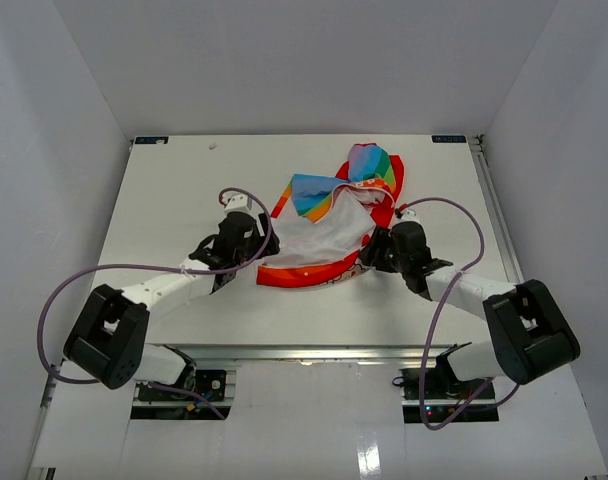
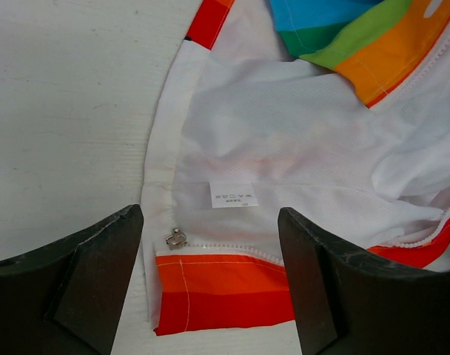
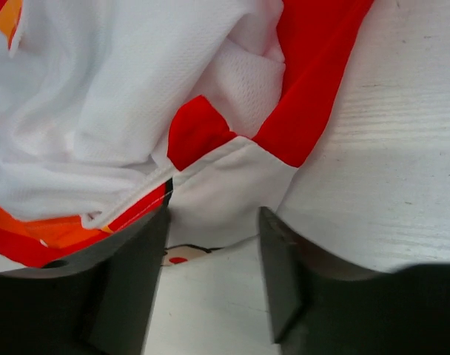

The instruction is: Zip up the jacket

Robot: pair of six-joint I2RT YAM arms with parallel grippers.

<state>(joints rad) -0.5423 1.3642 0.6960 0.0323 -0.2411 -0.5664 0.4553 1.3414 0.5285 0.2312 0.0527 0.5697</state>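
Observation:
The jacket (image 1: 319, 238) lies crumpled and open in the middle of the table, white lining up, with rainbow panels at the far side and red trim along the near hem. My left gripper (image 1: 246, 240) is at its left hem corner. In the left wrist view that gripper (image 2: 210, 244) is open, and its fingers straddle the orange-red hem with the small metal zipper slider (image 2: 176, 238) and white zipper teeth (image 2: 240, 252). My right gripper (image 1: 381, 250) is at the right hem corner. It (image 3: 212, 237) is open around a white flap of the jacket (image 3: 225, 196), not pinching it.
The white table (image 1: 174, 190) extends on both sides of the jacket. White enclosure walls stand at the left, right and back. Purple cables (image 1: 74, 290) loop beside each arm. A sewn label (image 2: 233, 195) sits on the lining near the slider.

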